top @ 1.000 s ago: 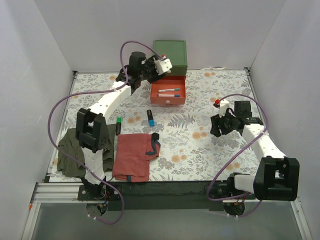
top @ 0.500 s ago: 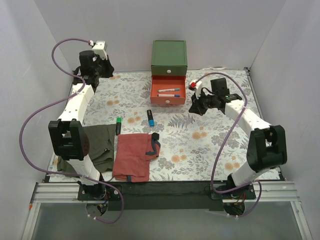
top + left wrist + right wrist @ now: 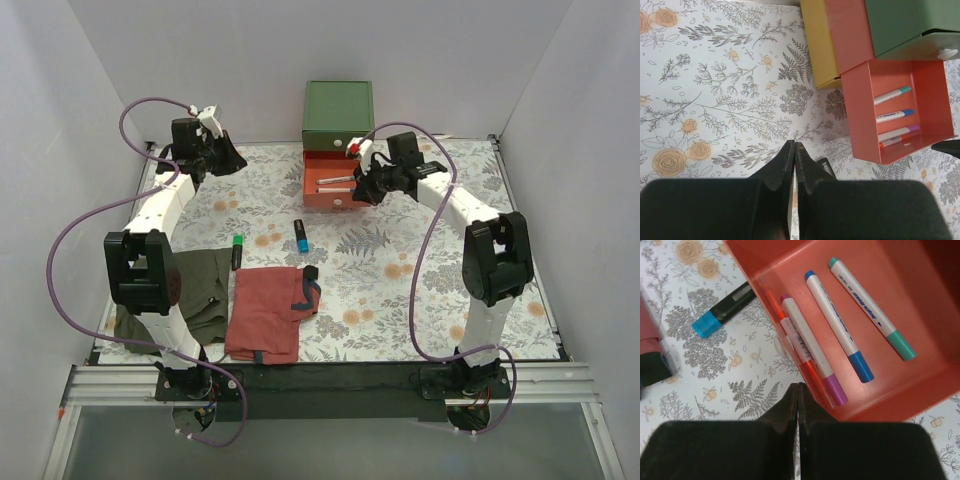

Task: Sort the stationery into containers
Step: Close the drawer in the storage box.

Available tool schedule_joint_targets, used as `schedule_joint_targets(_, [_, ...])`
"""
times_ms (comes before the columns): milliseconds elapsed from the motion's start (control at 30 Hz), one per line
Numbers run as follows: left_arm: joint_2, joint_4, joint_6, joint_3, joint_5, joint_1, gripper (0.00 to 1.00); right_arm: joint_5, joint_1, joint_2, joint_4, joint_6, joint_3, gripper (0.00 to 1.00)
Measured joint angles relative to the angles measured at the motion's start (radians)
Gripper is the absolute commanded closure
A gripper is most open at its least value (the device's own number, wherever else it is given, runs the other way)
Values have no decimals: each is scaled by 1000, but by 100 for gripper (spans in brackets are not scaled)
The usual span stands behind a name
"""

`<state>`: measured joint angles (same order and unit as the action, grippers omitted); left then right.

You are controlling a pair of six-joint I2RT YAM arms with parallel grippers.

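Bright, even, diffuse light fills every view, and shadows are faint and soft-edged. Close to the lens, the left claw (image 3: 794, 145) and right claw (image 3: 799, 386) are black, blurred masses, while the flowered counter (image 3: 715, 90) beyond their tips is sharp.

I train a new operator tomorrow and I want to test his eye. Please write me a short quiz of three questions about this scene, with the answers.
1. True or false: the red-orange drawer is pulled out of the green chest.
2. How many pens lie in that drawer? A) two B) four C) six
3. Which markers lie on the table, outside the drawer?

Key: 1 true. 2 B. 3 the green-capped marker and the blue marker.
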<state>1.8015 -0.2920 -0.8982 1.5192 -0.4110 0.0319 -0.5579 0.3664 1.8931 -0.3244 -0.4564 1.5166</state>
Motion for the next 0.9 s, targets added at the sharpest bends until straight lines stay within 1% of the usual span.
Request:
schedule_joint_targets(267, [1, 6, -24, -3, -24, -4, 100, 148, 38, 74, 51, 17, 66, 96])
schedule_joint_targets(633, [38, 33, -51, -5, -71, -4, 100, 325, 49, 275, 172, 68, 322, 94])
schedule_joint_targets(800, [85, 59, -69, -1, -94, -4, 100, 409, 55, 316, 232, 77, 354, 93])
schedule_joint_targets(900, [122, 75, -82, 3, -107, -4, 100, 442, 60, 326, 239, 82, 355, 93])
